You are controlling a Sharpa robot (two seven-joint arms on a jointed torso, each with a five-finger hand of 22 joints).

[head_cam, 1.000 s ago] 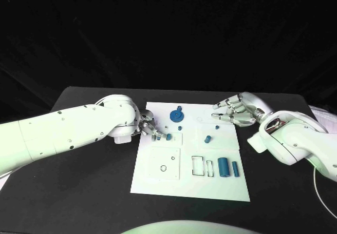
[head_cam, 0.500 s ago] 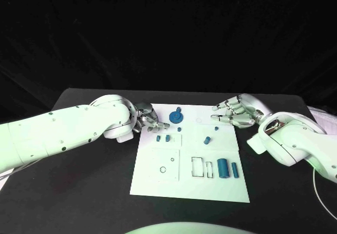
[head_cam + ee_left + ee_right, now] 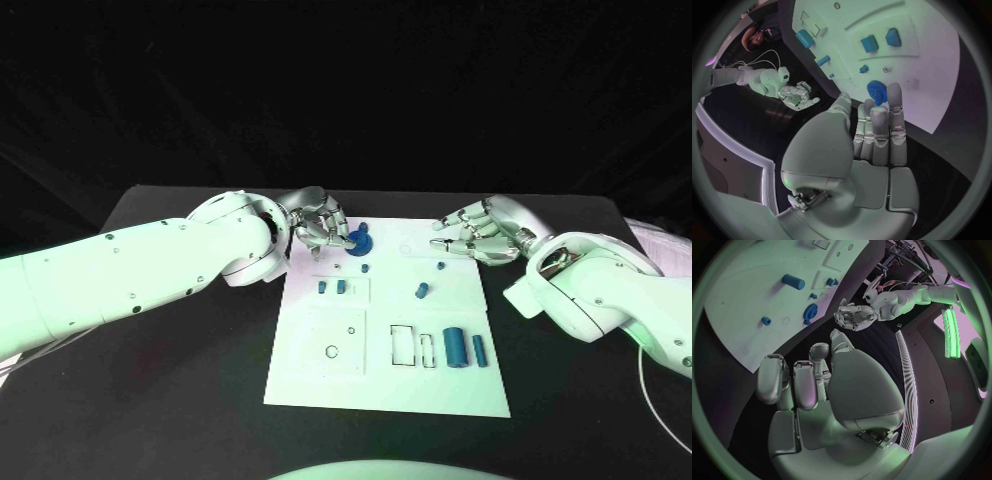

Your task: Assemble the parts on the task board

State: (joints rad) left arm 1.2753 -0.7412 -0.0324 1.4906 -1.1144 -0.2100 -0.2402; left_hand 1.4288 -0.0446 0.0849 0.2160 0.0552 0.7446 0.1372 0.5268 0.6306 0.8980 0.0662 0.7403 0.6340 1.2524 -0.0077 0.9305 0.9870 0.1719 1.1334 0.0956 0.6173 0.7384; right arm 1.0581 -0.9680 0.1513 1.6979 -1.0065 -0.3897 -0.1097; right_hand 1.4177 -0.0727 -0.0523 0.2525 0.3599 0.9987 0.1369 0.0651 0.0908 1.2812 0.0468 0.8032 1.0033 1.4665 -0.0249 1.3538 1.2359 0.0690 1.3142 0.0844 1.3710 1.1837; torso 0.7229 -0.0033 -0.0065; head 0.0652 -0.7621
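The blue gear (image 3: pixel 359 239) is found at the task board's (image 3: pixel 325 375) far edge. Nothing is held by the left hand (image 3: pixel 320 226) beside it — fingers apart. The gear could be bumped away if reached crookedly.

Matt white task board (image 3: pixel 325 370), blue plastic-looking gear (image 3: pixel 359 241), glossy metallic fingers (image 3: pixel 325 216).

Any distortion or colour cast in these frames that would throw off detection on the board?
Head view: greenish light on both arms, task board edges straight, backdrop black. Left wrist view: fisheye bends the board's edges; left hand takes up the middle, blue gear at its fingertips. Right wrist view: same bending, green-magenta light at the rim.
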